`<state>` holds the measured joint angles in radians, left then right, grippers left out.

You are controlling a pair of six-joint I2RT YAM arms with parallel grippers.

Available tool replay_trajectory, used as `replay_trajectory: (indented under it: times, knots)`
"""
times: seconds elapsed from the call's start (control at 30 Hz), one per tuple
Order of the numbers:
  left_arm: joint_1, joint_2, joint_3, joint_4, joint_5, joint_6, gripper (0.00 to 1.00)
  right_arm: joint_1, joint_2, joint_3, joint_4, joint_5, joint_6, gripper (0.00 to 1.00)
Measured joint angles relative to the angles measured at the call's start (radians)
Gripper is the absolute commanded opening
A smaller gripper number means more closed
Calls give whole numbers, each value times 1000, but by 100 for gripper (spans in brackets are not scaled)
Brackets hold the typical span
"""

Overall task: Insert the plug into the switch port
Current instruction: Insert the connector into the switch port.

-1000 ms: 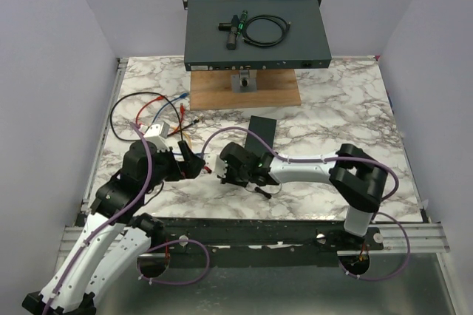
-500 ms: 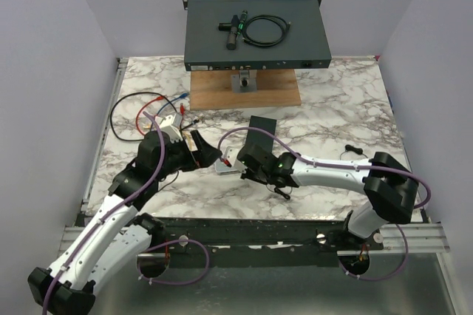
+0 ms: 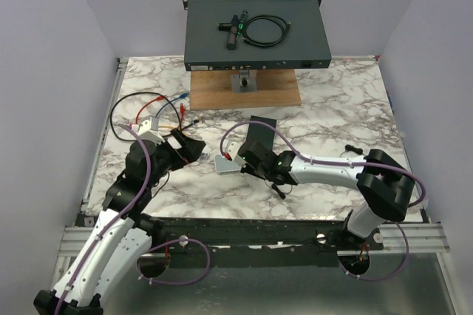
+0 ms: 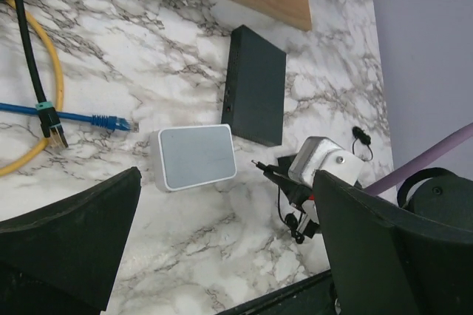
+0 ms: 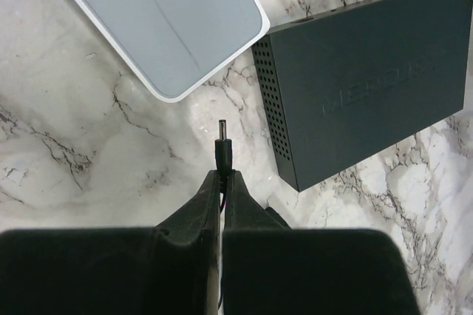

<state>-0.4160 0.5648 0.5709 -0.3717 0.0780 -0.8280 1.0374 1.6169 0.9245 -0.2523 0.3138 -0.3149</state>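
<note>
The marbled table [image 3: 332, 123] looks glossy, the plastic switch [image 4: 196, 157] matt

A grey rack unit [image 3: 256, 32] sits at the table's [image 3: 347, 108] far edge, with a coiled cable [image 3: 264, 31] on top and a wooden board [image 3: 245, 93] beneath its front. A black box [image 4: 255, 86] lies mid-table. Blue [image 4: 74, 117] and yellow [image 4: 57, 71] leads lie to the left.

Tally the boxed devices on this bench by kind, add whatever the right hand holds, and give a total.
White desktop switch: 1
Small dark box: 1
Rack-mount unit: 1
Barrel plug, pinched in the right hand: 1
Total: 4
</note>
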Motion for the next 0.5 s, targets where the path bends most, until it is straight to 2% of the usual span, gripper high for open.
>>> replay_trajectory:
  times: [0.23,0.5]
  knots:
    - [24,-68,-6,5,-41,0,99,-11,20,0,12,14,10,1]
    - [26,32,-28,13,-39,-9,97,-39,58,19,32,12,23,1]
